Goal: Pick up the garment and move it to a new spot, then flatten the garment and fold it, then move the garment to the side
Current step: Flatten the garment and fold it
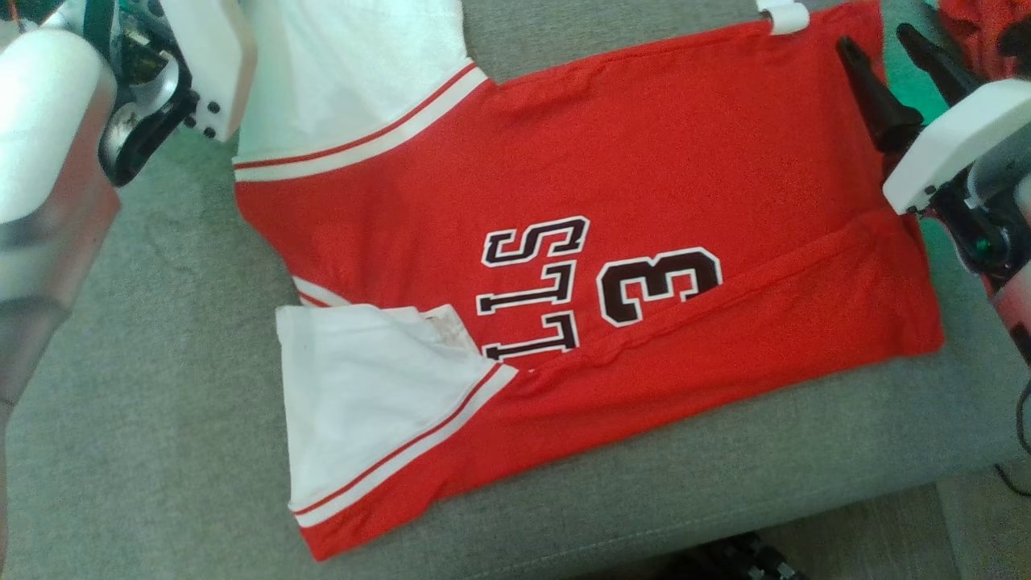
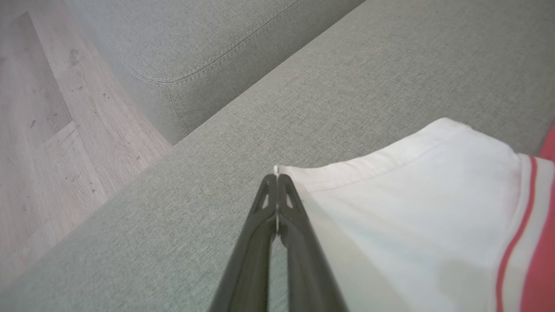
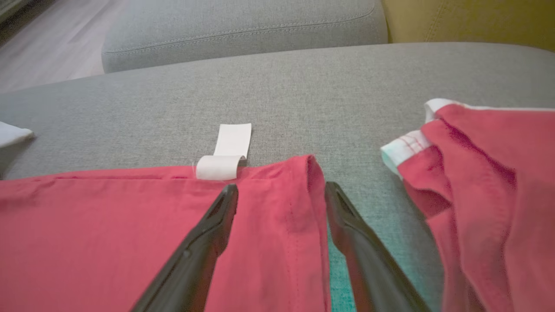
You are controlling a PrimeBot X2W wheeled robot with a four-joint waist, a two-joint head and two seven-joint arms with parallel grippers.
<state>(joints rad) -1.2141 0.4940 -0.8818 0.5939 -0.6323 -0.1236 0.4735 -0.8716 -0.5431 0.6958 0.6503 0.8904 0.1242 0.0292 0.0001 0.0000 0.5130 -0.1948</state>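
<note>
Head view: red jersey (image 1: 644, 201) lies flat on grey sofa (image 1: 145, 387), neck end left, hem right. Right gripper (image 1: 876, 39) sits at the far hem corner, fingers apart.
Left wrist view: left gripper (image 2: 276, 177) is pinched together on the edge of the white sleeve (image 2: 412, 208).
Right wrist view: right gripper's spread fingers straddle the hem corner, with the white tag (image 3: 225, 156) just beyond. A second red garment (image 3: 485, 195) lies to the right, apart.
</note>
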